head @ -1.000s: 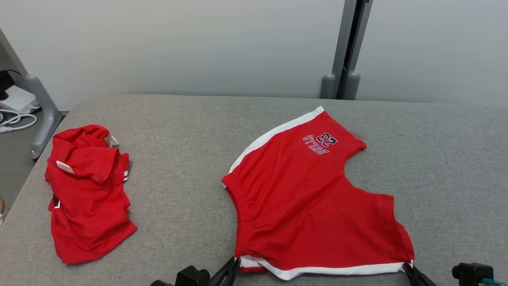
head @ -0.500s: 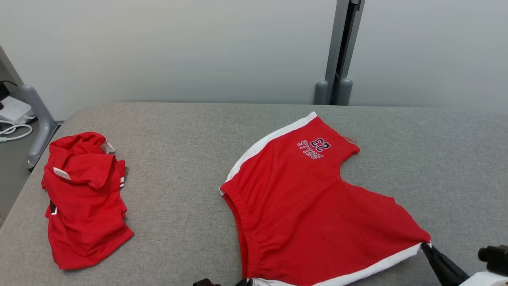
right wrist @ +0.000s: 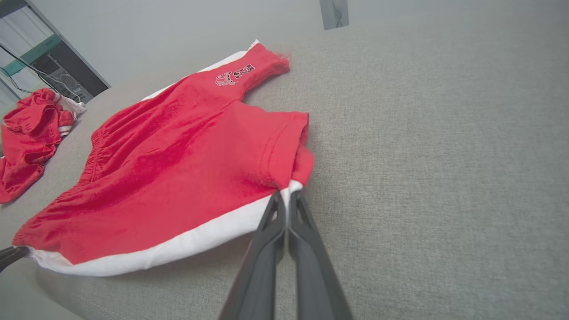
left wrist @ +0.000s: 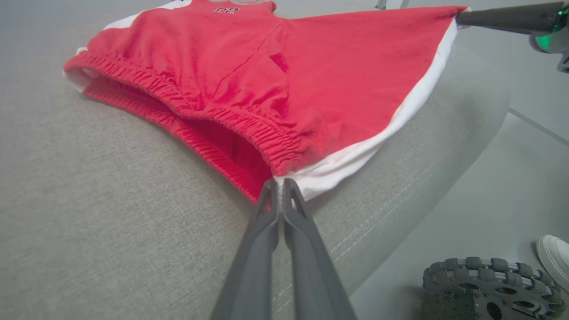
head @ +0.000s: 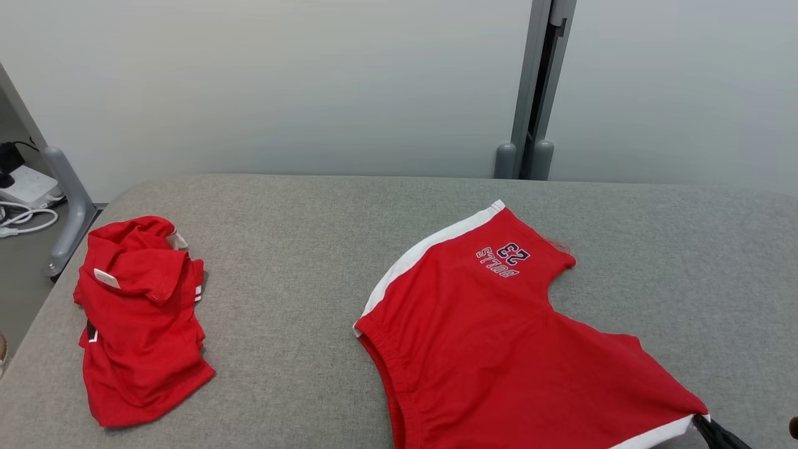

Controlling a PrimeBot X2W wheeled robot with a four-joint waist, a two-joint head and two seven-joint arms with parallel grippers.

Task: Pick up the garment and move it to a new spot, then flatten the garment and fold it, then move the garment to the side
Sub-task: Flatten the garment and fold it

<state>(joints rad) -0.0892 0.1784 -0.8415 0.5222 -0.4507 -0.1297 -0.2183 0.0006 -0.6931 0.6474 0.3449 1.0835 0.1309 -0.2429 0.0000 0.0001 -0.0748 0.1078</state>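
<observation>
The garment point(head: 499, 337) is a pair of red shorts with white side stripes and a "BULLS 23" print, spread on the grey padded table point(head: 299, 249). My left gripper point(left wrist: 279, 183) is shut on the waistband corner of the garment point(left wrist: 275, 84) at the table's near edge. My right gripper point(right wrist: 286, 194) is shut on the white-striped leg hem corner of the garment point(right wrist: 178, 164); its dark fingers point(head: 717, 433) show at the lower right of the head view. The near white stripe is stretched between both grippers.
A second red garment point(head: 137, 318) lies crumpled at the table's left end. A grey post point(head: 530, 87) stands behind the table. Cables and a white box point(head: 22, 187) lie on the floor at far left. A wheel point(left wrist: 489, 289) and a shoe point(left wrist: 553, 255) are below the table edge.
The camera has shifted. The near edge of the shorts has been pulled toward me and to the right; the right gripper moved rightward and the left gripper dropped out of the head view.
</observation>
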